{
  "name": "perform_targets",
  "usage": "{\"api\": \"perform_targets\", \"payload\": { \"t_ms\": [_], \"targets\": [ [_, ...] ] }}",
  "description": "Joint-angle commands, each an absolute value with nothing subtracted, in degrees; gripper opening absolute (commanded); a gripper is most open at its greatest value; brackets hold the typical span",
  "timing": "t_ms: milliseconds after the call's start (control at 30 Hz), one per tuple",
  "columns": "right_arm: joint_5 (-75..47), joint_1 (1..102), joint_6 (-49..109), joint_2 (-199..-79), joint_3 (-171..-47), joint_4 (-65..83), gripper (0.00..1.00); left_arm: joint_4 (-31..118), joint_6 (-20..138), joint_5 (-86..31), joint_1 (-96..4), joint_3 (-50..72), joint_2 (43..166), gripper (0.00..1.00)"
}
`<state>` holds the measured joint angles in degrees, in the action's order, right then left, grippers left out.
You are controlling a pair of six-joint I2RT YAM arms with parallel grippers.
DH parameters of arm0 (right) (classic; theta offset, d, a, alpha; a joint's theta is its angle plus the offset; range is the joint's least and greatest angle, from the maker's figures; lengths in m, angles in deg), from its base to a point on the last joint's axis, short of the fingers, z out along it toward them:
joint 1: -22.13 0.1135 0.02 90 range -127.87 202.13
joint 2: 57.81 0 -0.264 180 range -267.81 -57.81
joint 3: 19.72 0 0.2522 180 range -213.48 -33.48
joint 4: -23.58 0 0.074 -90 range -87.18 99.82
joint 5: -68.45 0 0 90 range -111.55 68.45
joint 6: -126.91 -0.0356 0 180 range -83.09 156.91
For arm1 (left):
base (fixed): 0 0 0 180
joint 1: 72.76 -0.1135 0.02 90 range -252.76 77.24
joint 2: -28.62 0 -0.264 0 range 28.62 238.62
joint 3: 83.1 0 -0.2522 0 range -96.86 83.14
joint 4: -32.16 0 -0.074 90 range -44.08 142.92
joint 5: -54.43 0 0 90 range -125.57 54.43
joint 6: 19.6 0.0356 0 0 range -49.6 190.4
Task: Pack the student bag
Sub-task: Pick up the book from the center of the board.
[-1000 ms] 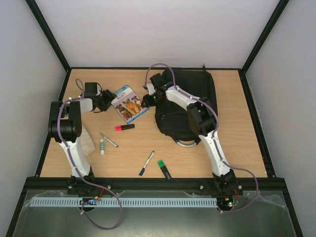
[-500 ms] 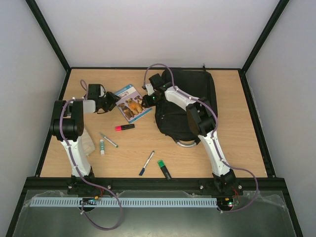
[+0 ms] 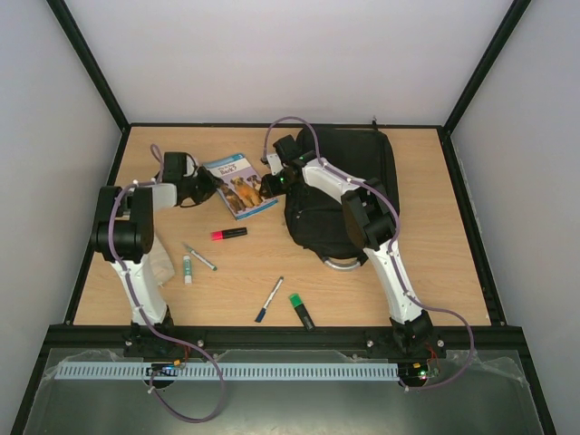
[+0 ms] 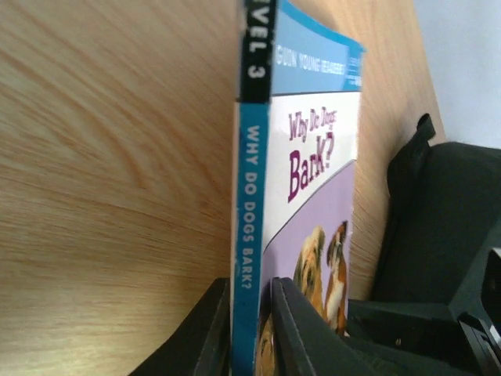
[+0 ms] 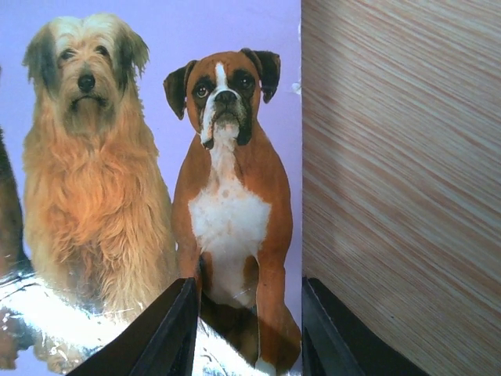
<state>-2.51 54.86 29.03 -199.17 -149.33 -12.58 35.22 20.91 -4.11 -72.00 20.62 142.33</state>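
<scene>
Left gripper (image 4: 250,286), nearly closed, pinches my book (image 4: 313,157) by its spine; my right gripper (image 5: 249,286) straddles its other edge half open, backpack (image 3: 372,154) just behind.

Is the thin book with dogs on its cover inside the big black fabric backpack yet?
No, the dog book sits on the wooden table beside the black backpack.

free passage at the tabletop's (image 3: 435,272) far-left corner and along its right edge beside the student bag (image 3: 340,195); far-centre blocked by left gripper (image 3: 209,187) and right gripper (image 3: 270,186) flanking the book (image 3: 240,186), near-centre strewn with pink highlighter (image 3: 228,234), pen (image 3: 200,257), glue stick (image 3: 188,268), blue pen (image 3: 269,299), green highlighter (image 3: 302,310).
</scene>
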Motion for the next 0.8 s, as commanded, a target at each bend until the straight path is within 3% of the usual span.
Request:
{"api": "perform_targets", "payload": {
  "t_ms": [0, 133, 400, 633, 767],
  "targets": [
    [-4.7, 56.3, 29.6, -204.4, -146.6, -20.3, 0.35, 36.9, 22.9, -4.0, -71.3, 21.0, 136.5, 0.10],
    [-5.8, 56.2, 29.9, -201.3, -146.9, -20.2, 0.36, 39.7, 24.7, -5.2, -71.3, 20.6, 132.5, 0.08],
    [-7.6, 53.3, 31.0, -190.0, -145.6, -22.0, 0.50, 46.3, 29.4, -6.7, -71.3, 20.2, 120.5, 0.06],
    [1.7, 45.6, 31.9, -171.9, -135.2, -16.5, 0.60, 48.4, 34.2, -5.1, -71.0, 22.9, 109.6, 0.02],
    [8.6, 40.7, 31.6, -158.3, -122.7, -11.8, 0.66, 45.7, 35.2, -2.5, -69.4, 26.8, 104.6, 0.02]
  ]
}}
